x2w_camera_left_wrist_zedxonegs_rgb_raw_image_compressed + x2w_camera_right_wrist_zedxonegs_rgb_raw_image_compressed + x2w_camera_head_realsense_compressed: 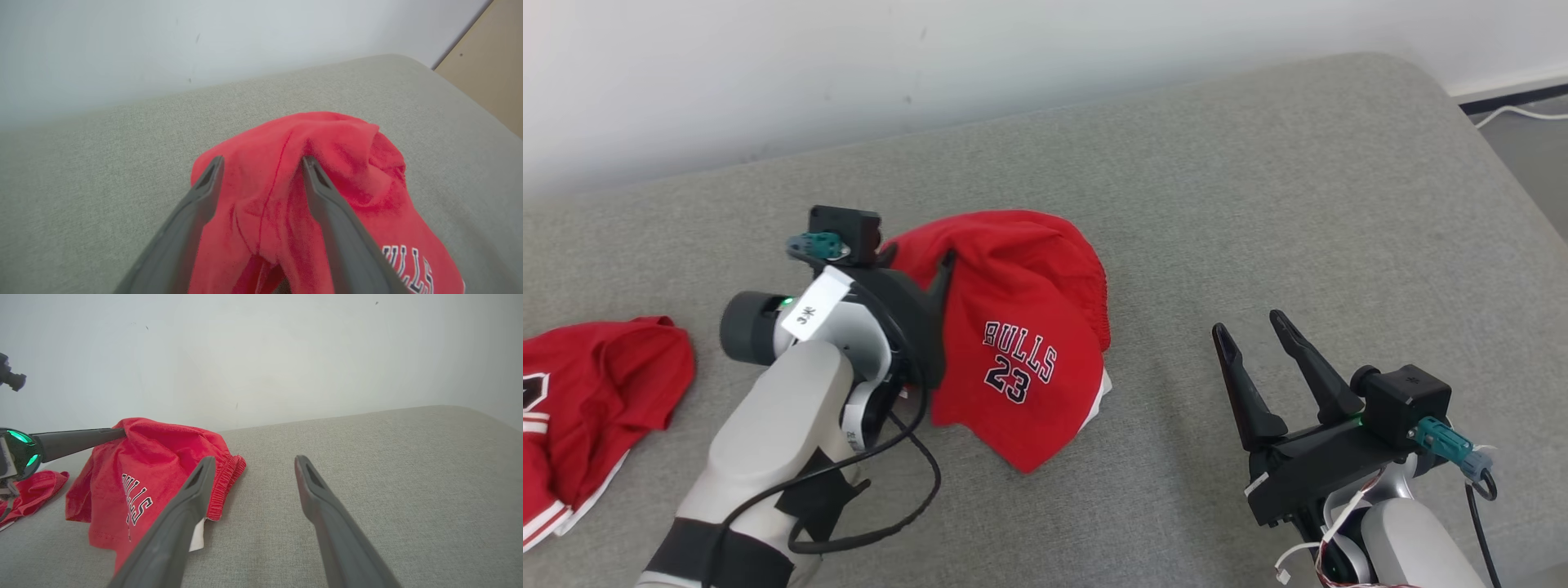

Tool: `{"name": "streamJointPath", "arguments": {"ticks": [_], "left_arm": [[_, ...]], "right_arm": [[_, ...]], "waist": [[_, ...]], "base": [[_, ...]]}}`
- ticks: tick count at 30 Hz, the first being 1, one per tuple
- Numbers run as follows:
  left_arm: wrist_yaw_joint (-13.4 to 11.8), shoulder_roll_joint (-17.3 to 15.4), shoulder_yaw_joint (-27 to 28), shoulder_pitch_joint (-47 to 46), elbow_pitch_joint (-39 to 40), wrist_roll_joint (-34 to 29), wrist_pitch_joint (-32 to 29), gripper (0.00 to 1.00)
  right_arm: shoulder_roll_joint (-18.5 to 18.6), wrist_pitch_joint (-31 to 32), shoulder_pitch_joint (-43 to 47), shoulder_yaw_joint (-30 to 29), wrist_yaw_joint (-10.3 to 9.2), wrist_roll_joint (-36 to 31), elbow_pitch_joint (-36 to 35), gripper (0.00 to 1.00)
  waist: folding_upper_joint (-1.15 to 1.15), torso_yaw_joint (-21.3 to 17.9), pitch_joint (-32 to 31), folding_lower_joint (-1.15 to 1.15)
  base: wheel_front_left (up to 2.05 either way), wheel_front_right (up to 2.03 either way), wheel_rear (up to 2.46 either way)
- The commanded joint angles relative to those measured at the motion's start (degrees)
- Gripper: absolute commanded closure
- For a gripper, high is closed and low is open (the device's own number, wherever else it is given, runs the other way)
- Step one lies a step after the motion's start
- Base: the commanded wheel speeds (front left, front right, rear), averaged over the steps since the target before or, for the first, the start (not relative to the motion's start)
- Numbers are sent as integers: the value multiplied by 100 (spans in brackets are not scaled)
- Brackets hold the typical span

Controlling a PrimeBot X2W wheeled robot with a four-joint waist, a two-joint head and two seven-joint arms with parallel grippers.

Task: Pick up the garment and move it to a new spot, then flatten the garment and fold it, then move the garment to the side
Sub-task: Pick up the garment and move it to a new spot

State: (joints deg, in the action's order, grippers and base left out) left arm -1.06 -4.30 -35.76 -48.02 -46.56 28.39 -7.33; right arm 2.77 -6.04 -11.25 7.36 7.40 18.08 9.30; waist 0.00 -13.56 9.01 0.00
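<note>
Red shorts [1021,327] sit bunched on the couch [1258,204], soft, light and floppy I'd guess, so I'd grab the elastic waistband [226,477], not loose cloth. The left gripper [263,163] is spread wide around a fabric ridge without pinching it, and the right gripper [1248,322] hovers open and empty nearby. Right wrist view catches that waistband and a white tag [198,537], which the left wrist close-up misses.

Grey cushion [1258,204] before me, two red pieces on it.
The red shorts [1021,327], printed BULLS 23, lie bunched near its middle; a second red garment [596,384] lies well apart, to my left.
</note>
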Motion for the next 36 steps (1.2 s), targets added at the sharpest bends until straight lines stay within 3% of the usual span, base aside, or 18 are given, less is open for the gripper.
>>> {"name": "streamJointPath", "arguments": {"ticks": [1,11,17,30,36], "left_arm": [[-30,-41,69,-70,-145,11,120,0],[87,33,90,-367,-247,133,430,0],[244,107,-187,-534,41,197,184,0],[77,133,-1379,-659,870,442,-2112,0],[-137,127,-1780,-814,1061,391,-2799,0]], "right_arm": [[23,-17,-65,-15,17,42,5,0],[22,44,5,-86,17,-38,-23,0],[23,75,13,-33,17,19,13,0],[22,-21,-6,10,17,164,83,0],[21,-125,-108,83,17,276,195,0]], "waist": [[0,95,-7,0],[0,405,-149,0],[0,389,-259,0],[0,-241,-166,0],[0,-609,-55,0]], "base": [[0,0,0],[0,0,0],[0,0,0],[0,0,0],[0,0,0]]}}
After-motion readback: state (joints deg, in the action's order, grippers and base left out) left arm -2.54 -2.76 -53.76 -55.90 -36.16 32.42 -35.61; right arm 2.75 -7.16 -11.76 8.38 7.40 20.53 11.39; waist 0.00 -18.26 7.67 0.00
